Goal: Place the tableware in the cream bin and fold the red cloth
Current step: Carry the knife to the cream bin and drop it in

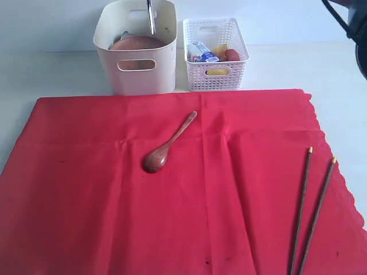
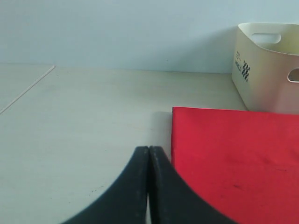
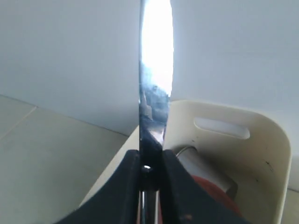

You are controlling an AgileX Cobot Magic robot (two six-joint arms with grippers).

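The left gripper hovered over the pale, smooth bench beside the far-left corner of the large bright red fabric cloth, its two black fingers pressed together on nothing. Toward the bench's far edge stood one tall, smooth-walled cream plastic bin with oval handle holes, holding one round brown wooden plate and one steel cup. Over its opening the right gripper pinched one shiny silver knife, nearly upright. One glossy brown wooden spoon lay mid-cloth. Just right of the bin sat one white lattice basket of food. Two dark brown chopsticks with yellow tips lay near the cloth's scalloped right edge, towards the bench's near-right corner.
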